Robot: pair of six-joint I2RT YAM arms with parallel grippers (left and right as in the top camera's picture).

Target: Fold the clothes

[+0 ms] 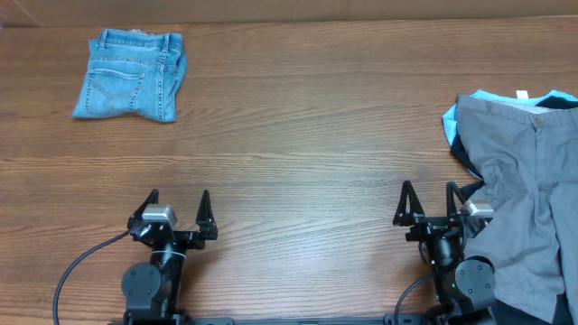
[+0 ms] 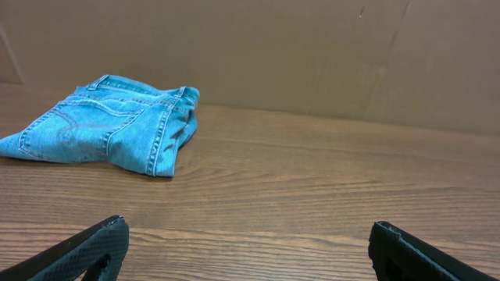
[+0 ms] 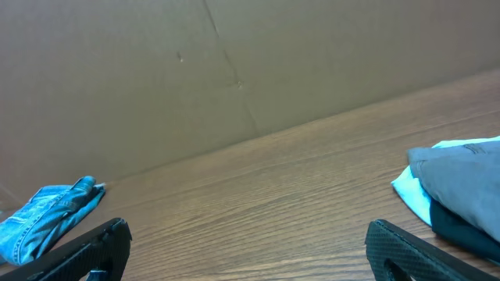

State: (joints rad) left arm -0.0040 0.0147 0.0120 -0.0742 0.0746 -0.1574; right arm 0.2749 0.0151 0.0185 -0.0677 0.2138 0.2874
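Note:
Folded blue jeans [image 1: 131, 75] lie at the far left of the wooden table; they also show in the left wrist view [image 2: 109, 125] and the right wrist view [image 3: 47, 215]. A pile of unfolded clothes lies at the right edge: grey trousers [image 1: 524, 190] on top, over a light blue garment [image 1: 492, 97] and a dark one [image 1: 465, 149]. The pile also shows in the right wrist view [image 3: 457, 183]. My left gripper [image 1: 178, 200] is open and empty near the front edge. My right gripper [image 1: 429, 194] is open and empty, just left of the grey trousers.
A brown cardboard wall [image 2: 312, 47] stands along the table's far edge. Bare wooden tabletop [image 1: 307, 135] lies between the jeans and the pile.

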